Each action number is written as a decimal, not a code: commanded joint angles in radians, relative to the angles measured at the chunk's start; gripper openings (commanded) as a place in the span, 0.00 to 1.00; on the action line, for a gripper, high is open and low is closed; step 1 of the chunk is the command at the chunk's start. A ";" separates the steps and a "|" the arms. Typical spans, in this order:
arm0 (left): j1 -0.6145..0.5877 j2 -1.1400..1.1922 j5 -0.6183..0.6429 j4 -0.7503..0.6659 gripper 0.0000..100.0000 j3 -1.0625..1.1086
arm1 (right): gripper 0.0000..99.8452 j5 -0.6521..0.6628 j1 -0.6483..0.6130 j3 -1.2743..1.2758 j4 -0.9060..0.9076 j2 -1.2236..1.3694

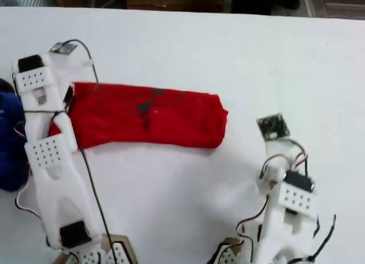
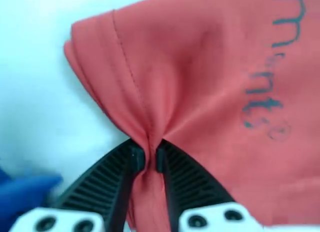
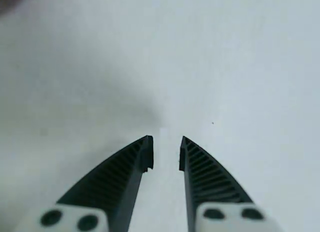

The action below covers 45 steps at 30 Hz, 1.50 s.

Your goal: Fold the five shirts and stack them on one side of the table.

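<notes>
A red shirt (image 1: 148, 116) lies folded into a long band across the middle of the white table (image 1: 239, 53). Its dark print faces up. My left gripper (image 2: 147, 158) is shut on a pinch of the red shirt (image 2: 200, 81) near a hemmed corner. In the high view the left arm (image 1: 48, 150) covers the shirt's left end. My right gripper (image 3: 166, 153) hangs open over bare table, holding nothing. The right arm (image 1: 285, 190) stands at the front right, clear of the shirt's right end.
A blue garment (image 1: 8, 138) sits bunched at the table's left edge, beside the left arm, and its blue cloth (image 2: 25, 192) shows by the left fingers. Cables (image 1: 94, 190) trail from both arm bases. The table's far edge runs along the back.
</notes>
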 commanded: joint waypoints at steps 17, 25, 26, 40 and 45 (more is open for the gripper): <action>0.706 -0.678 0.250 -0.094 0.02 0.420 | 0.10 -0.313 0.165 0.097 -0.242 -0.044; 0.859 -0.548 0.318 -0.120 0.02 0.295 | 0.10 -0.316 0.165 0.097 -0.242 -0.044; 0.865 -0.519 0.319 -0.133 0.02 0.289 | 0.10 -0.316 0.165 0.097 -0.242 -0.044; 0.967 -0.245 0.321 -0.157 0.02 0.019 | 0.10 -0.318 0.163 0.098 -0.242 -0.044; 0.977 -0.186 0.321 -0.158 0.02 0.001 | 0.10 -0.318 0.163 0.098 -0.242 -0.044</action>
